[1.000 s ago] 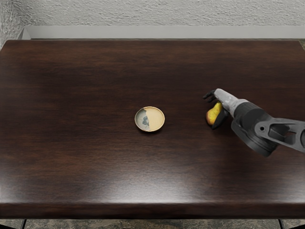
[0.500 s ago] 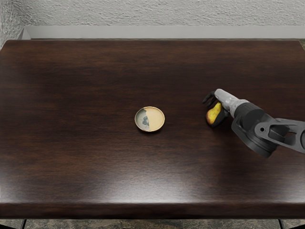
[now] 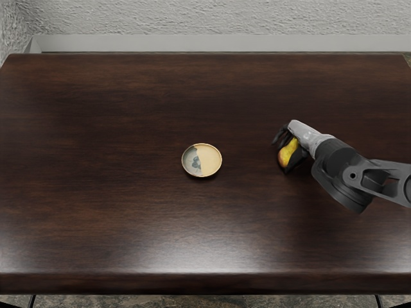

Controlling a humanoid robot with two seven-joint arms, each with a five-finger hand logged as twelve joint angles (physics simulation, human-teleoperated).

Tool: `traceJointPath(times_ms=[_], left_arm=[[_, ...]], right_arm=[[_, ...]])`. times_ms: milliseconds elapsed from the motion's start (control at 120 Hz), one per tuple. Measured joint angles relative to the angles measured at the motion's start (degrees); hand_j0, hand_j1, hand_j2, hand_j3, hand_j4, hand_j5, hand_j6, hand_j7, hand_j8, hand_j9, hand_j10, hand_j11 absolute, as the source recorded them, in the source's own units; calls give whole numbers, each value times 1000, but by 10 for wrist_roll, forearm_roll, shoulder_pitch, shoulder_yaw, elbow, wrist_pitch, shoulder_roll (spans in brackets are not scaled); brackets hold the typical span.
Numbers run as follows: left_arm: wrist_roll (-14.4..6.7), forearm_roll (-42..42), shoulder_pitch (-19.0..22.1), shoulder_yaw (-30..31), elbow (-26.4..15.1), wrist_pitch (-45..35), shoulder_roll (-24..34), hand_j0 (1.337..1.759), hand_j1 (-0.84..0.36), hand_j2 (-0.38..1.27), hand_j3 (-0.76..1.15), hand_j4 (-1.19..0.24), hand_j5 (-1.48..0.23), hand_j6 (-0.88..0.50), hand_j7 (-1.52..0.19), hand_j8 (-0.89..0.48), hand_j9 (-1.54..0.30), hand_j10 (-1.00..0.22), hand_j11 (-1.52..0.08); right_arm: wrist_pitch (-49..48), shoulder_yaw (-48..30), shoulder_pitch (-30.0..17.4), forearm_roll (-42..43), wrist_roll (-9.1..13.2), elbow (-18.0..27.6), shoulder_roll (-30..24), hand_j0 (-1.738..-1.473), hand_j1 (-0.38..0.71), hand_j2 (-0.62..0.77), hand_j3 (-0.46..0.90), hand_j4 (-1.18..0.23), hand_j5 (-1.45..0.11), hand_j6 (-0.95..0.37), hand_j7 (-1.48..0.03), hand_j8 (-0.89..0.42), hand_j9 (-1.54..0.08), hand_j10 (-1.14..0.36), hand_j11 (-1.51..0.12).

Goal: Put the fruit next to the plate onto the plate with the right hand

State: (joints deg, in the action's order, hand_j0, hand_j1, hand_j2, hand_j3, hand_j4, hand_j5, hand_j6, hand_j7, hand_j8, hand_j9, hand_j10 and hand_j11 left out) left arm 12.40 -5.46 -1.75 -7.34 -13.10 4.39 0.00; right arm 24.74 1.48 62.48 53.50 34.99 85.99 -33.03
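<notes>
Dark wooden table, right robot hand gripping pear, plate apart

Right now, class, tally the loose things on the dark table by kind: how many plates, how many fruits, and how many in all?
plate: 1
fruit, yellow, gripped by the right hand: 1
Total: 2
</notes>
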Motion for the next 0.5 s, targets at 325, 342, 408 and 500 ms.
traceJointPath(times_ms=[325,342,408,500], left_arm=[[0,0,0,0,0,0,0,1658,336,3,-1,-9,-14,-9,-14,-9,-14,-10,-14],[0,0,0,0,0,0,0,1658,336,3,-1,-9,-14,-9,-14,-9,-14,-10,-14],[0,0,0,0,0,0,0,1658,336,4,-1,-9,-14,-9,-14,-9,-14,-10,-14],[0,0,0,0,0,0,0,1658,336,4,-1,-9,-14,-9,-14,-9,-14,-10,-14]], right_arm=[[-2,0,-1,1,0,1,-2,-1659,255,375,2,-613,-937,-571,-841,-431,-888,-533,-870],[-2,0,-1,1,-1,2,-2,-1658,255,331,2,-613,-943,-567,-844,-422,-896,-530,-877],[-2,-1,-1,1,0,2,-2,-1658,266,415,2,-610,-966,-558,-854,-406,-917,-517,-896],[-3,-1,-1,3,-1,3,-3,-1658,253,359,2,-606,-995,-549,-866,-387,-940,-515,-921]])
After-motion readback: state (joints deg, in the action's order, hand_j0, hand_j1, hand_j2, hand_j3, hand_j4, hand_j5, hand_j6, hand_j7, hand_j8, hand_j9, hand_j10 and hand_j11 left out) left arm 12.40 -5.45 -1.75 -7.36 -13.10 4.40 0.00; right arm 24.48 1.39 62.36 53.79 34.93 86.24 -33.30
